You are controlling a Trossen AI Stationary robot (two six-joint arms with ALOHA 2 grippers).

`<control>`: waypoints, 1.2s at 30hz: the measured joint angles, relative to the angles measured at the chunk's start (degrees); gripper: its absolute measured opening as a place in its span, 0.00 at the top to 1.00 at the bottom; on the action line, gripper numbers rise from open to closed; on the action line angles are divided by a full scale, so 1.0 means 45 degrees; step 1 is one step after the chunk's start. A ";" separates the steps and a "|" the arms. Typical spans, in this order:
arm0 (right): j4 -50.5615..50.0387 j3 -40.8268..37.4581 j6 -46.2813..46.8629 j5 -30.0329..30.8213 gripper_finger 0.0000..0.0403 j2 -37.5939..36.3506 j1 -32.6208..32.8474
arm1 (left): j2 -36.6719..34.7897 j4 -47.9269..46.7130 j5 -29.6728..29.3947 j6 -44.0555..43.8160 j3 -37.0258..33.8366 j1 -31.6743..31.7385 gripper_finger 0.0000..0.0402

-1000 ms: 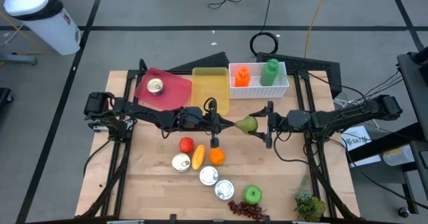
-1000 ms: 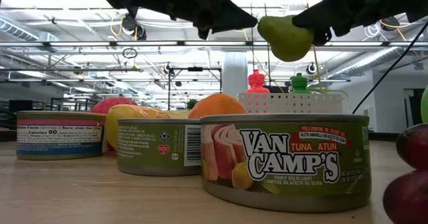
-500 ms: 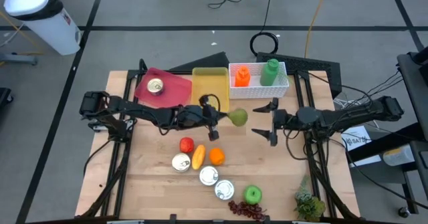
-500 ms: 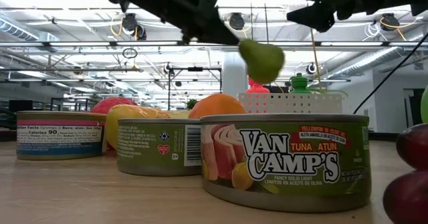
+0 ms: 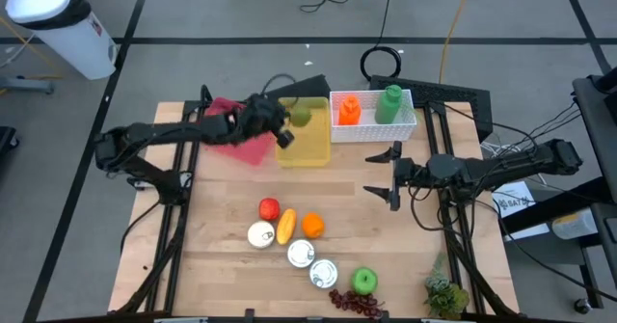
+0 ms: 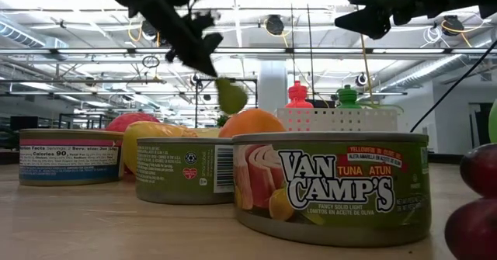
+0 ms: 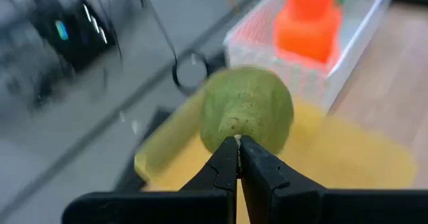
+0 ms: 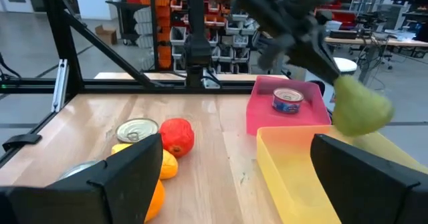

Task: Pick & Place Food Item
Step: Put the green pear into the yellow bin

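Observation:
A green pear hangs over the far part of the yellow tray, and my left gripper is shut on it. The low view shows the pear below that gripper; the left wrist view shows the pear just beyond the fingertips of the left gripper. My right gripper stands open right of the table's middle, holding nothing. In its wrist view the pear hangs over the yellow tray. My left gripper pinches the pear by its stem end between the very ends of its two shut fingers. The fingers slant downward toward the table's far right. The pear hangs beyond the fingertips, lifted clear above the yellow tray.
A white basket with an orange and a green bottle stands right of the yellow tray. A pink tray with a can lies to its left. Cans, a tomato, an orange, an apple and grapes lie near the front.
The pear, first between both grippers at the table's middle, has left my right gripper's fingers and gone with my left one. My left gripper has swung quickly toward the far edge, carrying the pear over the yellow tray. My right gripper has risen slightly.

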 joint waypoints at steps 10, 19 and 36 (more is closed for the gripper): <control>0.0014 -0.0005 -0.0048 0.0432 0.11 0.0004 -0.0135 | 0.2249 -0.2718 0.1657 -0.0537 0.2521 0.2306 0.98; -0.0019 -0.0005 -0.0043 0.0621 0.11 0.0018 -0.0169 | 0.4930 -0.5390 0.0971 -0.0365 0.5262 0.2317 0.98; -0.0117 -0.0010 -0.0043 0.0601 0.11 0.0018 -0.0169 | 0.6037 -0.6584 0.0259 -0.1006 0.5892 0.2456 0.89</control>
